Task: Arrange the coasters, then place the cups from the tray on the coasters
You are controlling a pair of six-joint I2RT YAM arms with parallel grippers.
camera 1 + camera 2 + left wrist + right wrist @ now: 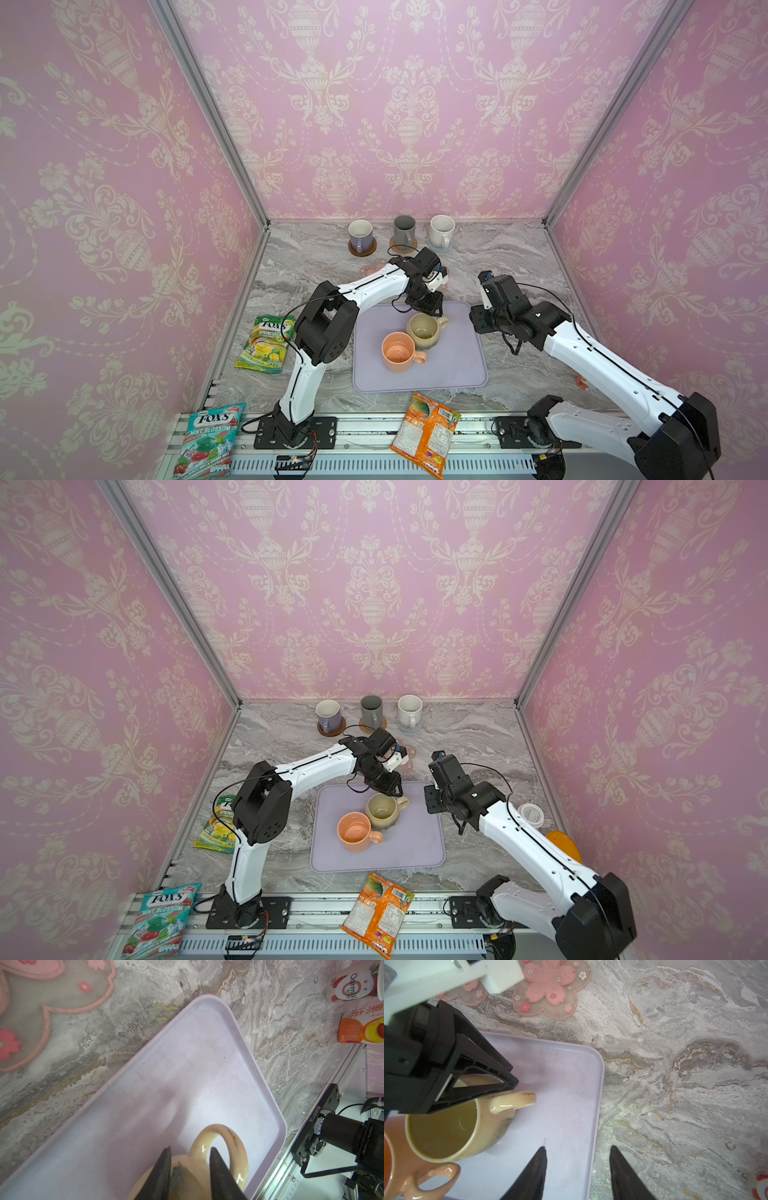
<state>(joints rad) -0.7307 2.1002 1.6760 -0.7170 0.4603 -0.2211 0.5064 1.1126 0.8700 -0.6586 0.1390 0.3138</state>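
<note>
The beige-olive mug (424, 330) (446, 1130) stands on the lavender tray (453, 365) (187, 1064) next to the peach mug (399, 352). My left gripper (436, 309) (190, 1150) is part open at the beige mug's wall beside its handle. My right gripper (473, 328) (578, 1149) hangs open over the tray's right rim, holding nothing. At the back, the lavender mug (360, 235) sits on the dark brown coaster (362, 250), the grey mug (404, 230) on the rattan coaster (402, 246), the white mug (441, 230) on the pale blue coaster (440, 247). Two pink-flower coasters (550, 989) (471, 995) lie bare behind the tray.
Candy bags lie at the left (266, 343) and front left (208, 440), and an orange snack bag (424, 436) at the front edge. A white-lidded paper cup (531, 814) and an orange-lidded container (563, 845) stand by the right wall. Pink walls close in three sides.
</note>
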